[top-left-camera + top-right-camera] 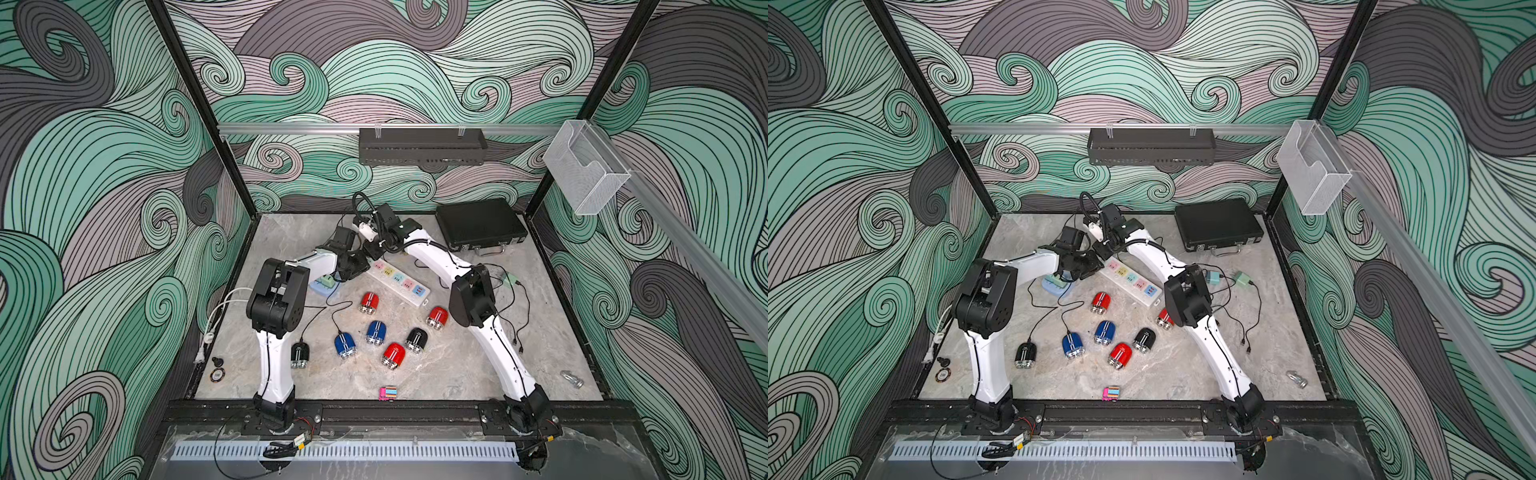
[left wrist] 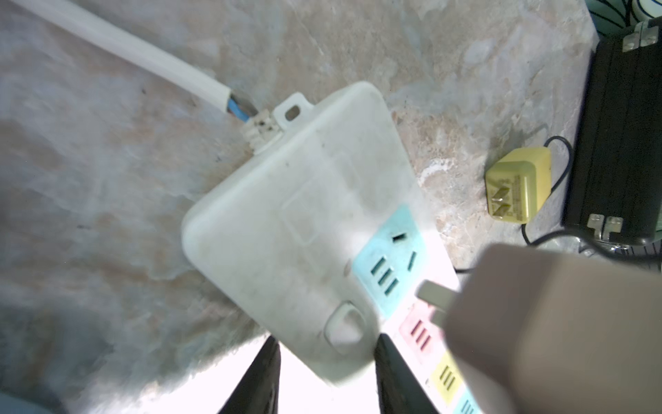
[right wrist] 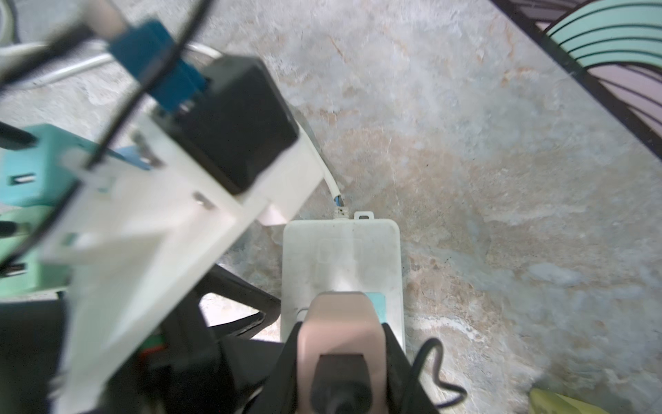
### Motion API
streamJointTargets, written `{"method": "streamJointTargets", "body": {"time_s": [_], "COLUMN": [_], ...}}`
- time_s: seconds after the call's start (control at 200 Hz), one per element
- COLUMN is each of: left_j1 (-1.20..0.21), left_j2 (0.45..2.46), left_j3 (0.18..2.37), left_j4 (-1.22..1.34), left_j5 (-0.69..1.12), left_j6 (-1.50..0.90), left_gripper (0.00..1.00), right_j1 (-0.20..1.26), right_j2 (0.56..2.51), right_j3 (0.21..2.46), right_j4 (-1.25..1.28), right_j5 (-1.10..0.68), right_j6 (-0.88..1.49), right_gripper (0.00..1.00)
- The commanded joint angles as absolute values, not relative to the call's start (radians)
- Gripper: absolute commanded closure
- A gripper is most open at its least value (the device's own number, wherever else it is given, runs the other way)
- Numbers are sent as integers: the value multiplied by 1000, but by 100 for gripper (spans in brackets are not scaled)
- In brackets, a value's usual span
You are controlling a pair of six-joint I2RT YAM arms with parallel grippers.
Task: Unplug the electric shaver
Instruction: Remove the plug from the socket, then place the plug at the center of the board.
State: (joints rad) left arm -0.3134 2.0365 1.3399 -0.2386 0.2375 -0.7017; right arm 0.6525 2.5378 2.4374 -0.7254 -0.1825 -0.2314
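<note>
Marble-look table (image 1: 457, 365) inside wave-print walls is carrying everything. Both arms are reaching to the far middle and meeting over the white power strip (image 1: 399, 283). Black case (image 1: 480, 224) is lying closed at the far right, apart from the strip. Left gripper (image 2: 326, 338) is clamping the strip's cord end, one finger on each side. Right gripper (image 3: 340, 329) is squeezing the pink adapter (image 3: 340, 319), with a black cable running out its back. In the left wrist view the adapter's prongs (image 2: 433, 294) are showing bare above the strip's first sockets, so it's sitting out of the socket. Cluster of shavers (image 1: 376, 332) is lying nearer the arm bases than the strip: red, blue and black ones. Black shaver (image 1: 300, 353) and blue shaver (image 1: 345, 345) are trailing cables. Can't tell which shaver the pink adapter's cable is feeding. Yellow adapter (image 2: 516, 186) is lying loose on the table just beside the case.
</note>
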Motion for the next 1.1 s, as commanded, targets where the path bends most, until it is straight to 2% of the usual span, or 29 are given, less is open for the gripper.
{"method": "streamJointTargets", "body": {"time_s": [0.0,0.235,0.5,0.691,0.916,1.096], "left_j1": [-310,-310,-316,-322,-325,-325], "left_j2": [2101,2084,2079,2071,2058,2045], "left_j3": [1296,1312,1354,1360,1378,1385], "left_j4": [-359,-371,-400,-411,-429,-440], "left_j5": [202,208,195,182,170,161], "left_j6": [-701,-694,-672,-664,-652,-644], "left_gripper": [58,58,57,57,57,56], "right_j1": [654,635,603,576,540,539], "right_j2": [2479,2432,2268,2205,2199,2298], "right_j3": [2432,2357,2153,2085,2074,2186], "right_j4": [-733,-727,-633,-630,-633,-689], "right_j5": [-189,-179,-161,-117,-121,-129], "right_j6": [-251,-228,-169,-141,-89,-82], "right_gripper": [72,73,72,72,71,71]}}
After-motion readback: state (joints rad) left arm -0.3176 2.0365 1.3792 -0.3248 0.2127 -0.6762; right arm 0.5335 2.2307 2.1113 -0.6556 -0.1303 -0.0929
